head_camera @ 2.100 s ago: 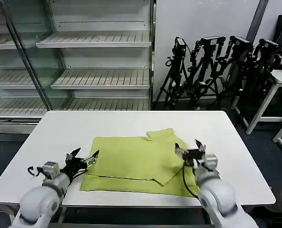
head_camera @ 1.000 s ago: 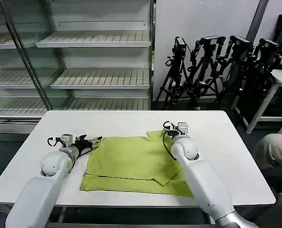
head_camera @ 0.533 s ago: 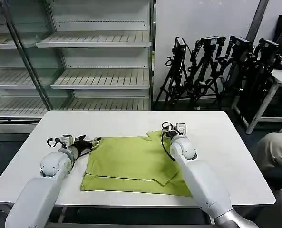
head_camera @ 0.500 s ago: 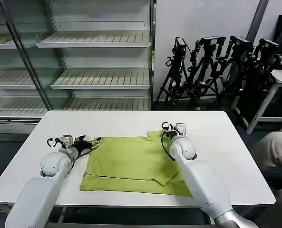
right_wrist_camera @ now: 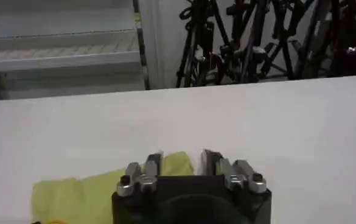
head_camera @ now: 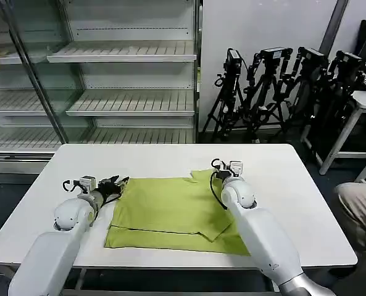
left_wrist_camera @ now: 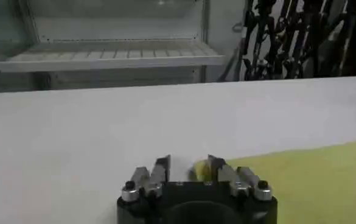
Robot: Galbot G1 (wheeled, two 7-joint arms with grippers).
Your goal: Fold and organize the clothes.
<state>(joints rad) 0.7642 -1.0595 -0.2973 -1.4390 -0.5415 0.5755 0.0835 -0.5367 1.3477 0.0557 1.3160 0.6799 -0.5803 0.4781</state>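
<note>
lime t-shirt [head_camera: 173, 213], partly folded, lies flat on the near middle of the white table [head_camera: 294, 185]. left gripper [head_camera: 116, 184] sits at its far left corner, fingers parted around the edge. right gripper [head_camera: 218, 168] sits at its far right corner, fingers likewise parted.
</note>
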